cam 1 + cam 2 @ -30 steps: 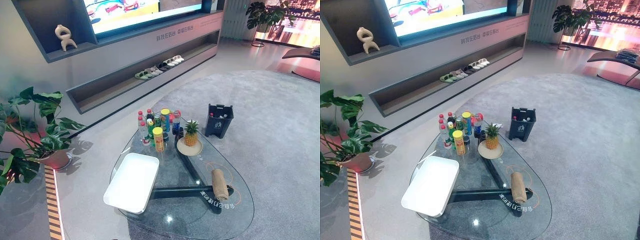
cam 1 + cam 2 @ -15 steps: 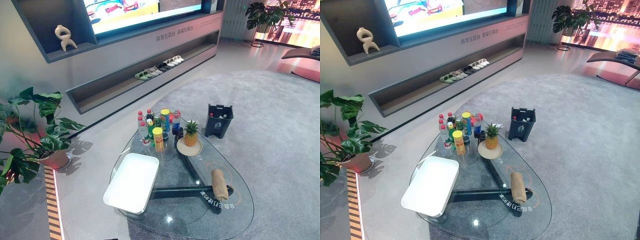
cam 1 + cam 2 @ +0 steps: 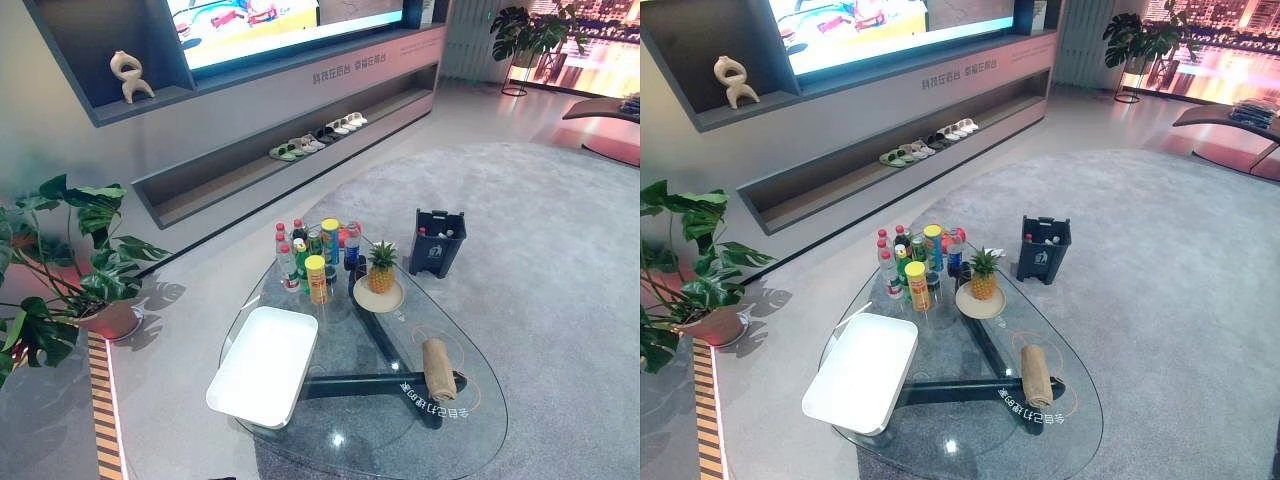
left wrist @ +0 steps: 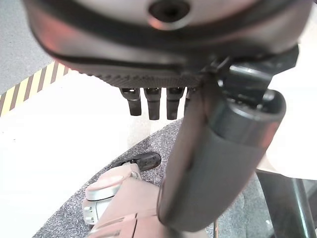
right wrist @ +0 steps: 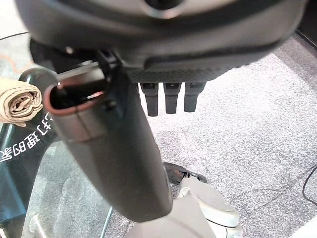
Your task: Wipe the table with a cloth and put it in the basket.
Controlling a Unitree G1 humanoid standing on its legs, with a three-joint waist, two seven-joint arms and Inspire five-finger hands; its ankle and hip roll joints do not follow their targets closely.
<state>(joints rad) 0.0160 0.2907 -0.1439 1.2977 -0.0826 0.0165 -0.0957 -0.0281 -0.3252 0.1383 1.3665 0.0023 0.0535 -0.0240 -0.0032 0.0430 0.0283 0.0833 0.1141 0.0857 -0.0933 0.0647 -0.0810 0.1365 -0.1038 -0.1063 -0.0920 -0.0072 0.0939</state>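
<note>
While both hands hung off the worktop: nothing was held.
Cloth: a rolled tan cloth (image 3: 438, 367) was seen lying on the glass worktop (image 3: 470, 430), near its right edge.
Basket: a white basket (image 3: 262, 364) was set on the worktop's left part, well apart from the cloth.
Left hand (image 4: 213, 148): fingers were seen straight and apart, above the floor.
Right hand (image 5: 114, 148): fingers were seen straight and apart, near the cloth.
Other items: bottles (image 3: 315, 255) and a pineapple (image 3: 380, 268) on a plate were grouped at the far end.

On surface (image 3: 470, 440): tray (image 3: 264, 364) left, cloth (image 3: 438, 368) right, bottles (image 3: 312, 254) behind, pineapple (image 3: 381, 267) on plate (image 3: 380, 296) beside them. On carpet (image 3: 560, 260) beyond: bin (image 3: 437, 242).
</note>
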